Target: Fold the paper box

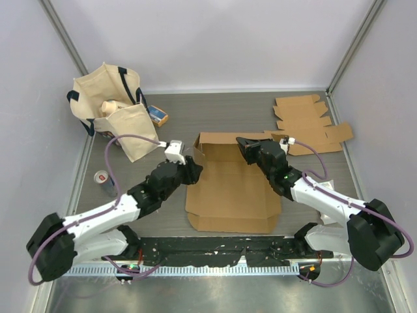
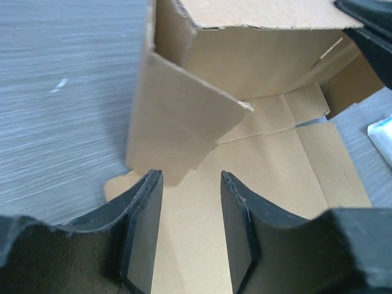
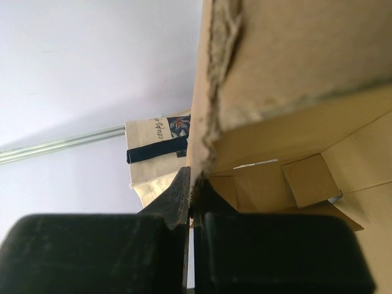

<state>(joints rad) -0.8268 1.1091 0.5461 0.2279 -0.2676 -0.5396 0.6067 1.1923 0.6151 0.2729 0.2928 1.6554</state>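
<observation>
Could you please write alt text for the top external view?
A partly folded cardboard box lies centre-frame: the right gripper pinches its raised far wall, and the left gripper hovers at its left flap. A tote bag, can and cardboard blanks sit nearby.

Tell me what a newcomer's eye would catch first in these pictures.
The half-folded cardboard box lies mid-table, its far wall raised, with both arms reaching to it. The right gripper pinches a raised wall near the middle of the box's far edge, while the left gripper stands open at the left corner flap. A canvas tote bag sits far left and flat cardboard blanks far right.
</observation>
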